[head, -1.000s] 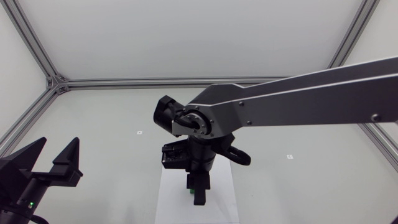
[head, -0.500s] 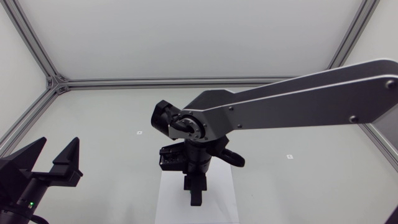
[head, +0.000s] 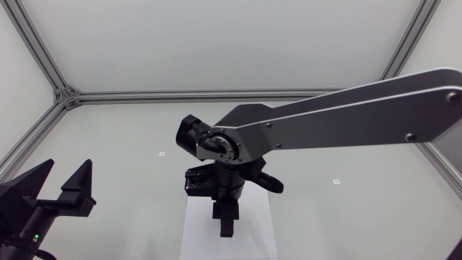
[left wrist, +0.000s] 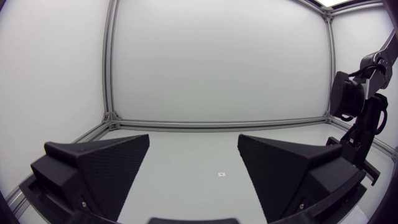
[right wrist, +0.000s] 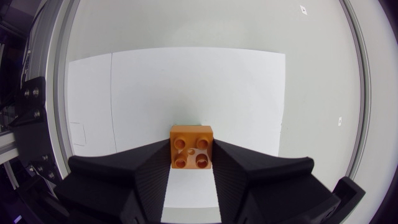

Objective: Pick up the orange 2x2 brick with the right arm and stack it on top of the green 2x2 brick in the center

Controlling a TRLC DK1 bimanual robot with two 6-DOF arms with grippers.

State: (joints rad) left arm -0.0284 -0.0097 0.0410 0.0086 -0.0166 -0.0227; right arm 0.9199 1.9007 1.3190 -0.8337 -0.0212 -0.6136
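The orange 2x2 brick (right wrist: pixel 191 146) sits studs-up between the fingers of my right gripper (right wrist: pixel 191 163), which is shut on it from both sides. Just past the brick's far edge a thin green sliver shows, probably the green 2x2 brick (right wrist: pixel 186 123); the rest of it is hidden underneath. Both are over a white paper sheet (right wrist: pixel 186 81). From above, my right gripper (head: pixel 227 225) points down at the white sheet (head: pixel 253 242) in the table's centre, and its wrist hides both bricks. My left gripper (head: pixel 63 189) stands open at the lower left with nothing between its fingers (left wrist: pixel 99 168).
My long right arm (head: pixel 339 119) crosses the table from the right edge. Small white markers (head: pixel 162 154) (head: pixel 336 181) lie on the grey tabletop. An aluminium frame (head: pixel 65 95) runs along the table's back and sides.
Compared with a second ago, my right arm has dropped and shifted a little left. The green speck seen beside its gripper in the head view is now hidden. The left arm is unchanged.
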